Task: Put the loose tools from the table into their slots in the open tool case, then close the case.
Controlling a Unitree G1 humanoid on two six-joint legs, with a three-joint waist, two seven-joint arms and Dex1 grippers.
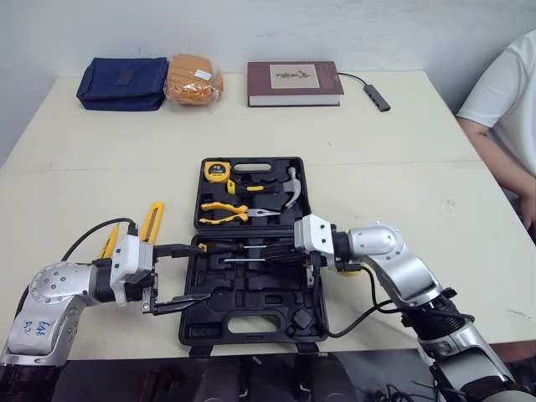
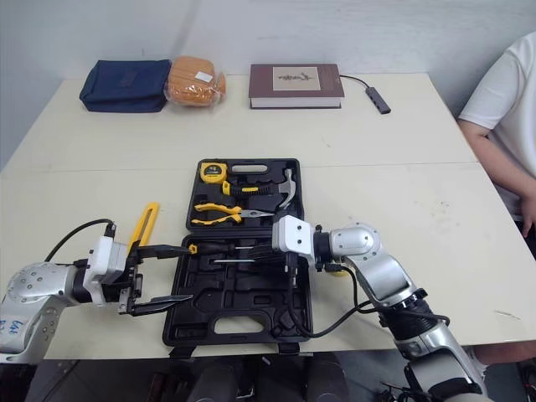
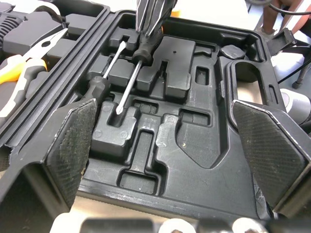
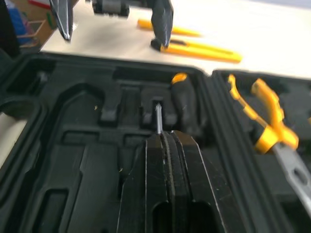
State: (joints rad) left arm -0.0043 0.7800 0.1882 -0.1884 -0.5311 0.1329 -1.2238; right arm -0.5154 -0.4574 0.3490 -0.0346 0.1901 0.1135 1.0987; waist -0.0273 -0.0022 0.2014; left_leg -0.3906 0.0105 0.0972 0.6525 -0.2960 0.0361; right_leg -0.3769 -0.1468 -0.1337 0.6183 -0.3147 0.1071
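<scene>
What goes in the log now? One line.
right fingers shut on screwdriver at case slot | left fingers open at case edge | yellow tool on table | case open

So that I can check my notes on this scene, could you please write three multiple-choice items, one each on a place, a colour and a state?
1. Where does the loose yellow tool lie?
A. on the table, left of the case
B. inside the case
C. on a shelf

2. What colour is the pouch at the far edge?
A. red
B. blue
C. green

3. The right claw is:
A. open
B. shut on nothing
C. shut on a screwdriver

Answers:
1 A: it lies on bare tabletop beside the case's left wall.
2 B: its fabric is dark blue.
3 C: the shaft sticks out from between the closed fingers.
</scene>
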